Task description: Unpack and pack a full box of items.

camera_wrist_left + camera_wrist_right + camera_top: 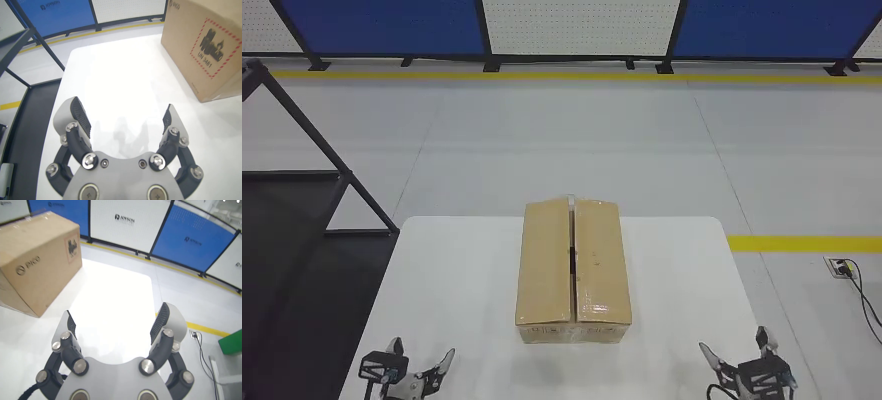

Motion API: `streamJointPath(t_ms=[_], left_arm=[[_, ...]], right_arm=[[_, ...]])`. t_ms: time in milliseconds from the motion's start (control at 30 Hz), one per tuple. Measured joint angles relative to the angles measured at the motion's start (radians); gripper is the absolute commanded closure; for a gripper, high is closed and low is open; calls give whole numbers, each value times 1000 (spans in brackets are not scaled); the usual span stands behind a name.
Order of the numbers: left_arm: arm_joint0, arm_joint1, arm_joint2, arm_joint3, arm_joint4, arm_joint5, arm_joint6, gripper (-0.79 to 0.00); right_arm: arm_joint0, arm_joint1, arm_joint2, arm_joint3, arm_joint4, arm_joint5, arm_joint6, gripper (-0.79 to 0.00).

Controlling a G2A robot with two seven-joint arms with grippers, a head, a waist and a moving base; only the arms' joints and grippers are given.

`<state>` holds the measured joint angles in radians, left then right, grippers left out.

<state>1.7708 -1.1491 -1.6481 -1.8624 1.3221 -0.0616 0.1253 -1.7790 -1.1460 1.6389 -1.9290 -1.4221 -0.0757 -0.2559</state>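
A brown cardboard box (573,270) stands in the middle of the white table (452,300), its two top flaps folded down and meeting along a centre seam. In the left wrist view the box (204,47) shows a side with a red-dashed label. In the right wrist view the box (36,260) is off to one side. My left gripper (422,363) hovers at the table's near left edge, open and holding nothing (123,111). At the near right edge my right gripper (734,352) is open too, nothing between its fingers (117,319).
A dark metal rack (292,200) stands just left of the table. Blue and white partition panels (582,25) line the back of the room. A yellow floor line (802,243) and a floor socket with cable (842,268) lie to the right. A green object (231,342) sits on the floor.
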Motion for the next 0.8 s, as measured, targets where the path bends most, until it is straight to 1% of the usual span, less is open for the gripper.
streamJointPath(t_ms=[167, 333, 400, 467, 800], left_arm=[[30, 7, -44, -75, 62, -90, 103, -785], [38, 14, -57, -132, 163, -153, 200, -785], [44, 16, -58, -151, 202, -182, 259, -785], [50, 16, -59, -154, 215, -189, 304, -785], [50, 16, -59, -152, 213, -187, 301, -785]], right_arm=[[-50, 9, 26, -97, -147, -74, -147, -785], [-84, 15, 26, -148, -312, -90, -257, -785], [-95, 15, 25, -150, -342, -71, -258, -785], [-96, 14, 27, -150, -341, -56, -246, -785], [-96, 14, 27, -150, -340, -57, -245, -785]])
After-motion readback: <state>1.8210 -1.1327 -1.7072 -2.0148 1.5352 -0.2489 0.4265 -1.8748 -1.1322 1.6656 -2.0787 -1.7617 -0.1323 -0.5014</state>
